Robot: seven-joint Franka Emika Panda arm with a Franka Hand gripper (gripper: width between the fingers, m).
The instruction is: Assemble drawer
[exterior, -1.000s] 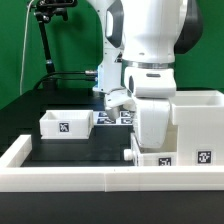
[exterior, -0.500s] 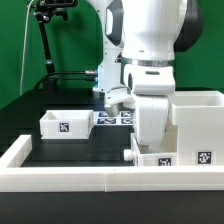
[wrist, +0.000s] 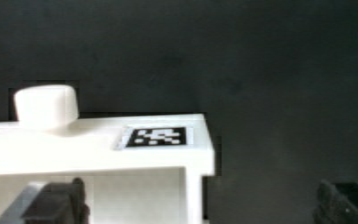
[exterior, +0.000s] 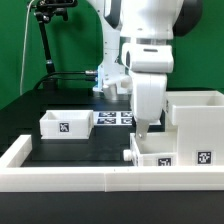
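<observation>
The tall hollow white box (exterior: 196, 118) stands at the exterior view's right. One knobbed tray (exterior: 168, 156) with marker tags lies to the left of it, its knob (exterior: 127, 155) pointing to the exterior view's left. A second tray (exterior: 65, 124) sits further left. My gripper (exterior: 143, 130) hangs just above the nearer tray, open and empty. In the wrist view the tray (wrist: 87, 165), its knob (wrist: 46, 105) and a tag (wrist: 158, 137) show below my gripper (wrist: 202, 205). One finger (wrist: 55, 205) is over the tray, the other over the black table.
The marker board (exterior: 114, 117) lies flat on the black table behind the arm. A low white wall (exterior: 90, 181) edges the table at the front and the exterior view's left. A black stand (exterior: 44, 40) rises at the back left.
The arm has risen straight up from the nearer tray. The tray and the box have not moved.
</observation>
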